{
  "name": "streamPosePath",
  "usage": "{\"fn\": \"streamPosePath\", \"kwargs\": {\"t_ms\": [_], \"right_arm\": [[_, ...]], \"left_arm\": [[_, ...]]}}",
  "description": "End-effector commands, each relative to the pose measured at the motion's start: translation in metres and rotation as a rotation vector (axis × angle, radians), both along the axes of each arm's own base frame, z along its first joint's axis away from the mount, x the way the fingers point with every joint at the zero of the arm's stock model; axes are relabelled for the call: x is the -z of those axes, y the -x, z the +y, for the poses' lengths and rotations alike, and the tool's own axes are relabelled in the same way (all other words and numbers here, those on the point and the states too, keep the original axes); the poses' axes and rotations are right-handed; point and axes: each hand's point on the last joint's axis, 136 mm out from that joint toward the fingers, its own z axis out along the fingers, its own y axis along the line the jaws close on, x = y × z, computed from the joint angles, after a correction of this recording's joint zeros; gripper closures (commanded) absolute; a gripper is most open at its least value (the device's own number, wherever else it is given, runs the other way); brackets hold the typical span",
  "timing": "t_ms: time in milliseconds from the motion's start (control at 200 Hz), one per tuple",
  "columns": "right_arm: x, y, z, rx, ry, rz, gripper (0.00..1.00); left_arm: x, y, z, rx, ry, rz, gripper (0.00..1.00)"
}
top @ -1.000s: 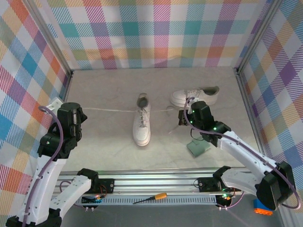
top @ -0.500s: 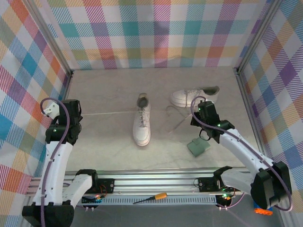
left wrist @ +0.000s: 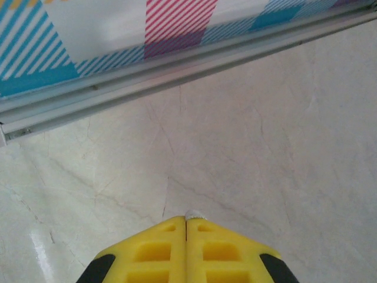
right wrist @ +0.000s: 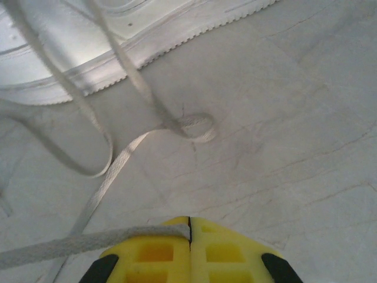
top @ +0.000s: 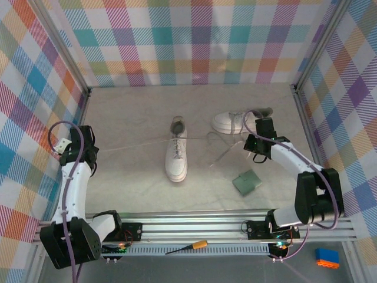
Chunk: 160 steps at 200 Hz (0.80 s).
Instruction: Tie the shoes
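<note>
One white shoe (top: 177,154) stands upright mid-table, toe toward the arms. The other shoe (top: 238,121) lies on its side at the back right. A white lace (top: 135,142) runs taut from the middle shoe to my left gripper (top: 94,152), which is shut near the left wall; a white lace tip (left wrist: 192,216) pokes out between its yellow fingers (left wrist: 159,247). My right gripper (top: 250,147) is shut on a flat lace (right wrist: 88,240) in front of the second shoe's sole (right wrist: 118,35). Loose lace loops (right wrist: 191,127) lie on the table beyond it.
A small green square pad (top: 246,182) lies near the front right. The left wall's metal rail (left wrist: 177,71) is close ahead of the left gripper. A screwdriver (top: 187,247) rests on the front rail, and a blue and orange block (top: 327,258) sits at the bottom right.
The left gripper has come down and toward the front, drawing its lace along. The right gripper has moved right and down. Both have stayed shut.
</note>
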Motion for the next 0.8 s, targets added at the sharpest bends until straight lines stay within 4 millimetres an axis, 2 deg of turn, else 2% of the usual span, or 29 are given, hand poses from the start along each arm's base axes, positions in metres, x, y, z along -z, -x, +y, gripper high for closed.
{"fn": "streamPosePath", "kwargs": {"t_ms": [0, 160, 390, 420, 530, 795], "right_arm": [[-0.003, -0.016, 0.004, -0.018, -0.033, -0.008, 1.00], [0.008, -0.018, 0.007, -0.032, -0.040, 0.029, 1.00], [0.017, -0.019, -0.008, 0.016, -0.008, 0.072, 1.00], [0.019, -0.019, -0.010, 0.024, -0.008, 0.081, 1.00], [0.022, -0.019, -0.014, 0.044, -0.017, 0.096, 1.00], [0.020, -0.017, -0.018, 0.055, -0.002, 0.095, 1.00]], "left_arm": [[0.010, -0.005, 0.003, -0.026, 0.025, -0.001, 1.00], [0.028, -0.005, 0.006, -0.040, 0.042, 0.053, 1.00], [0.043, -0.003, 0.007, -0.059, 0.069, 0.081, 1.00], [0.045, 0.002, 0.014, -0.090, 0.075, 0.087, 1.00], [0.052, 0.005, 0.016, -0.106, 0.092, 0.098, 1.00], [0.044, 0.012, 0.020, -0.116, 0.069, 0.088, 1.00]]}}
